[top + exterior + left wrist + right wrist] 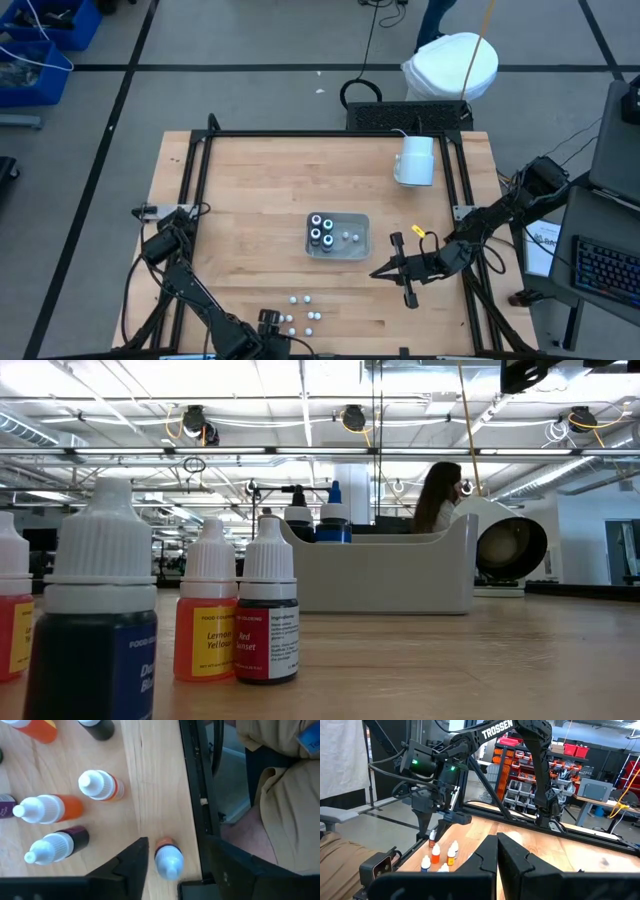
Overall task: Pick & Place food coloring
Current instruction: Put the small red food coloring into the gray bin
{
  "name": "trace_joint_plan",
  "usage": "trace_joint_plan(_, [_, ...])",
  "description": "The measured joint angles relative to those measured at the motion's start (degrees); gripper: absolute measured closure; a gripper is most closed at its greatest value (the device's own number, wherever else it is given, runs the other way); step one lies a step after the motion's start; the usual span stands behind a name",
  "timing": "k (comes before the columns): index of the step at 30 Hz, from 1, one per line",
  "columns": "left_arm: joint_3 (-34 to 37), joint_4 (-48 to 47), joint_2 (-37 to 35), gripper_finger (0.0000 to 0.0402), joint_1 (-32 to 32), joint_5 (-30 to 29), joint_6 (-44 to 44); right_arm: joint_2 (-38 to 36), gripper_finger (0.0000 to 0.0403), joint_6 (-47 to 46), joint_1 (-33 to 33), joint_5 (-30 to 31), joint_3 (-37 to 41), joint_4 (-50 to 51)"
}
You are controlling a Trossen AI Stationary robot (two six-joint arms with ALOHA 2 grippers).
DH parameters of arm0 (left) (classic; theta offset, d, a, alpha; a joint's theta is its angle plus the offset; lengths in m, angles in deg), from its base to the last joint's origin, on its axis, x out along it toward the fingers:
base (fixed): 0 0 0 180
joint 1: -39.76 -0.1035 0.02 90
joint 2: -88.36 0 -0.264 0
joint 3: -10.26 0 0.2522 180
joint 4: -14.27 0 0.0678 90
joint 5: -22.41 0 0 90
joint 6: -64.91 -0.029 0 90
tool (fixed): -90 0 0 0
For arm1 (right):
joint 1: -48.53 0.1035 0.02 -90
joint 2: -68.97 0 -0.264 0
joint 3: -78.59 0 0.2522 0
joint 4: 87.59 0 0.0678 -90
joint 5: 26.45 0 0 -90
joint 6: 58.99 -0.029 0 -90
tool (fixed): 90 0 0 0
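1. While the left gripper (172, 865) hangs low over the near edge of the table (250, 200), its two dark fingers (132, 865) stand apart on either side of one upright dropper bottle (168, 861) with an orange body and a pale cap; whether the pads touch the bottle cannot be told.
2. That bottle stands right beside the black frame rail (192, 785) at the table's edge, and a person's tan trouser leg (292, 815) shows beyond the rail.
3. Near it on the wood, several more white-capped bottles (305, 318) stand loosely grouped; up close, one reads as lemon yellow (208, 605) and its neighbour as red (268, 610), the two just beside each other, with a dark blue one (100, 610) nearer the low camera.
4. At the middle of the table a grey plastic tray (360, 235) holds small dark round pots (321, 230) at its left end and a couple of white-capped bottles (348, 238) next to them.
5. Further back to the right stands a large white lamp-like object.
6. The right gripper (497, 852) hovers to the right of the tray with its fingers pressed together, holding nothing.
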Motion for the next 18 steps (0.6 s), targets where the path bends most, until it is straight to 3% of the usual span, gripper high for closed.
trace_joint_plan(12, [0.00, -0.28, -0.04, 0.0328, 0.00, 0.04, -0.82, -0.01, 0.0403, 0.19, 0.00, 0.00, 0.00, 0.02])
trace_joint_plan(18, [-0.04, -1.71, -0.28, 0.0347, -0.13, 1.29, -1.07, -0.01, 0.0403, 0.19, -0.01, 0.00, 0.00, 0.04])
